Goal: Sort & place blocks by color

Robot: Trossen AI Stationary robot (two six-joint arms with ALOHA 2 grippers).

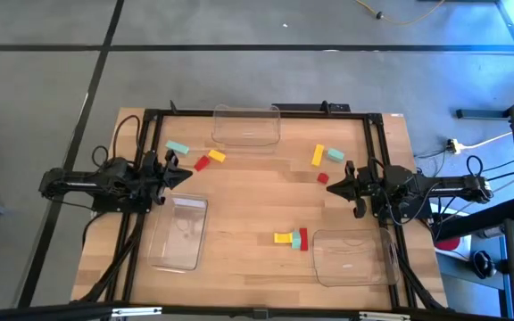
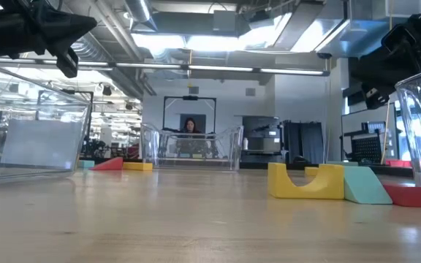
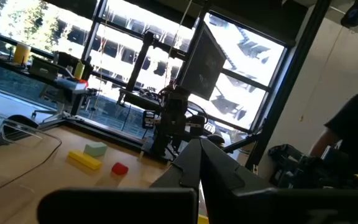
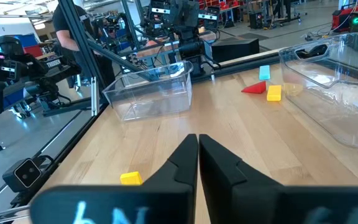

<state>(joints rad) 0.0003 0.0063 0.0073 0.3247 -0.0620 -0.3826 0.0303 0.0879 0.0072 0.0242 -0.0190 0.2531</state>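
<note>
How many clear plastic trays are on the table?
3. One tray is at the far edge, one tray near the left arm, one tray near the right arm. None seems hidden.

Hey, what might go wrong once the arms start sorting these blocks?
The yellow block, teal block and red block near the right tray touch, so a grab may knock the neighbours. Near the far tray, the small red block and yellow block also crowd together.
</note>
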